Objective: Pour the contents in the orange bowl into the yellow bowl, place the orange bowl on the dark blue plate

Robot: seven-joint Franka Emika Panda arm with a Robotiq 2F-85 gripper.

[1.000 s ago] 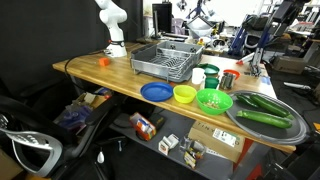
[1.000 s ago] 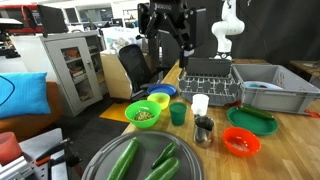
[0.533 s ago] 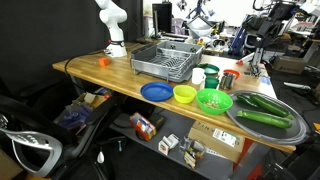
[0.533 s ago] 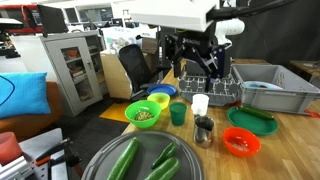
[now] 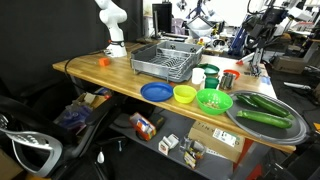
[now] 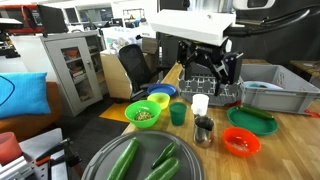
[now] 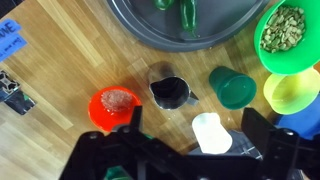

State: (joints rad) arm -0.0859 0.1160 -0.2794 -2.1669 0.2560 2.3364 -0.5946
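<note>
Gripper: Your gripper point(image 6: 207, 72) hangs in the air over the middle of the worktop point(image 7: 60, 70). Its fingers point(image 7: 131, 122) are spread wide, with nothing between them and nothing touched.
Under the gripper: In the wrist view one fingertip lines up with the rim of the orange bowl point(image 7: 114, 105). The white cup point(image 7: 210, 131) lies in the gap between the two.
Since half a second ago: You have carried the arm on along the worktop, away from the corner with the blue plate and towards the orange bowl. The bowls, cups and plates lie as they did.
Orange bowl: It sits upright on the wood with its filling inside, near the middle of the worktop's width, towards the tray end, just beside the green plate point(image 6: 250, 118).
Yellow bowl: The yellow bowl point(image 7: 292, 92) sits at one long edge, between the green bowl point(image 7: 285, 30) and the plate.
Dark blue plate: The dark blue plate point(image 5: 155, 92) is last in that row along the edge, with nothing on it.
Around: The grey tray point(image 6: 100, 160) with cucumbers fills one end. The dish rack point(image 5: 165, 62) and a grey bin point(image 6: 270, 88) stand further along.
In the way: A metal cup point(image 7: 170, 92), a green cup point(image 7: 232, 88) and the white cup stand between the orange bowl and the yellow bowl.
</note>
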